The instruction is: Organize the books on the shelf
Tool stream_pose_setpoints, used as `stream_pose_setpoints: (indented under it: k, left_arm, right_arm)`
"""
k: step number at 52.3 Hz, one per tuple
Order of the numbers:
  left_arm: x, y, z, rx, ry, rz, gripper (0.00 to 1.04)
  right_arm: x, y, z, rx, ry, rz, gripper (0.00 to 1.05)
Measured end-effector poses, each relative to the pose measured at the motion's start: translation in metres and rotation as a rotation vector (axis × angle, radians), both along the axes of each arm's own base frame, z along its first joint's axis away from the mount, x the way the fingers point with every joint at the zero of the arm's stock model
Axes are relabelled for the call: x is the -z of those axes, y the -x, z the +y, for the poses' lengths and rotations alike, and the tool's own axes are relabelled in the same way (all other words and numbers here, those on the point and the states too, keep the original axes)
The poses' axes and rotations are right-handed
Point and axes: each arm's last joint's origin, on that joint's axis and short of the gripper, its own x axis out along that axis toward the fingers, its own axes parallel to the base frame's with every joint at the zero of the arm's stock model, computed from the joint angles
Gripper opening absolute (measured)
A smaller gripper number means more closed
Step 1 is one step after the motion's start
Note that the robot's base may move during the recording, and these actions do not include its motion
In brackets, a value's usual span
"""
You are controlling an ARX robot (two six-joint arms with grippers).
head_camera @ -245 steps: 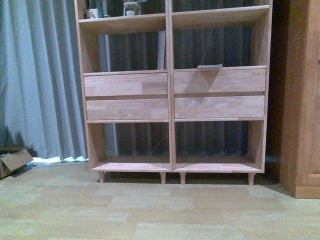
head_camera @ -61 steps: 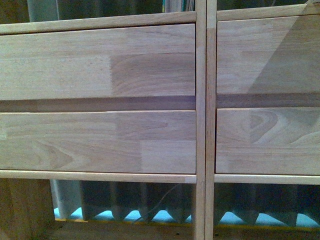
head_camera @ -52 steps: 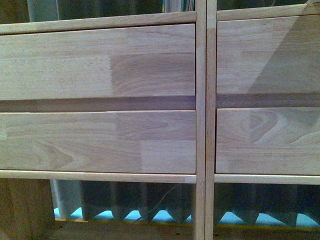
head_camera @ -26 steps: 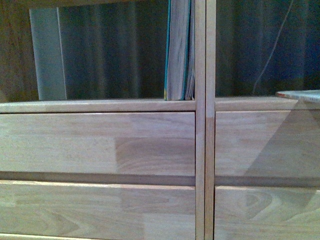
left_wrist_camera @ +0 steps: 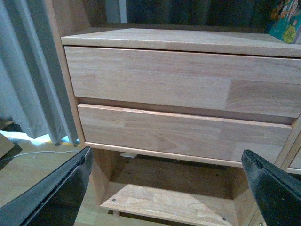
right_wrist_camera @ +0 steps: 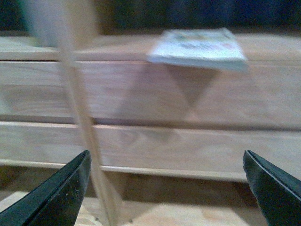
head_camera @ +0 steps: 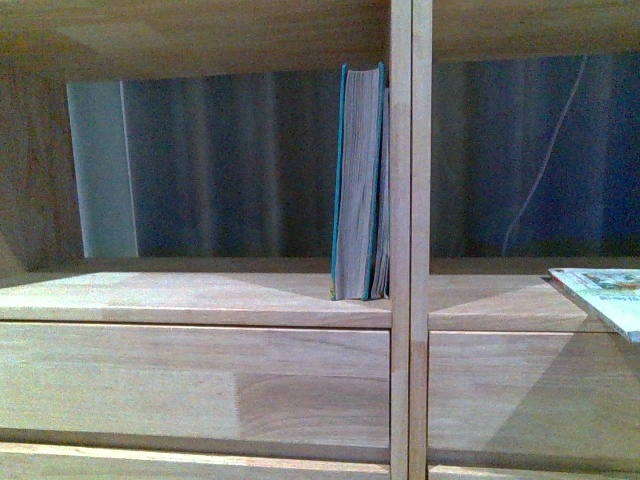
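Note:
The teal-covered book (head_camera: 358,185) stands upright in the left compartment of the light wooden shelf (head_camera: 200,295), against the central divider (head_camera: 410,240). The thin white paperback (head_camera: 605,295) lies flat in the right compartment, its corner overhanging the front edge; it also shows in the right wrist view (right_wrist_camera: 197,47). My left gripper (left_wrist_camera: 171,186) is open and empty, low in front of the left drawers (left_wrist_camera: 178,108). My right gripper (right_wrist_camera: 167,188) is open and empty, below the white paperback, facing the right drawers (right_wrist_camera: 188,94). Neither gripper shows in the front view.
Grey curtains (left_wrist_camera: 28,80) hang to the left of the shelf and behind it (head_camera: 230,170). A cable (head_camera: 545,150) hangs behind the right compartment. A white cable (left_wrist_camera: 37,153) lies on the wood floor (left_wrist_camera: 28,179) at the left.
The front view has risen: from the two drawer rows, up to the open compartment with the teal book. The white paperback's corner has come more into view at the right.

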Motion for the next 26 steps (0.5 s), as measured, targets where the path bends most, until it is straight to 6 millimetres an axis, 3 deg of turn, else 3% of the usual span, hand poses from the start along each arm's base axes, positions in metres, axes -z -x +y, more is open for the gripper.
stream_pose_setpoints:
  k: [3, 6, 10, 17, 26]
  left_arm:
    - [0.0, 0.0, 0.0, 0.0, 0.0, 0.0, 0.97]
    - [0.0, 0.0, 0.0, 0.0, 0.0, 0.0, 0.97]
    - [0.0, 0.0, 0.0, 0.0, 0.0, 0.0, 0.97]
    - [0.0, 0.0, 0.0, 0.001, 0.0, 0.0, 0.97]
    - [0.0, 0.0, 0.0, 0.0, 0.0, 0.0, 0.97]
  right_arm:
    - [0.004, -0.005, -0.001, 0.253, -0.093, 0.093, 0.98]
    - [0.008, -0.01, -0.003, 0.36, -0.182, 0.153, 0.98]
    - [0.002, -0.023, -0.004, 0.34, -0.418, 0.191, 0.98]
    - [-0.009, -0.044, -0.002, 0.301, -0.685, 0.207, 0.98]
    - [-0.024, -0.071, 0.002, 0.287, -0.881, 0.225, 0.98]
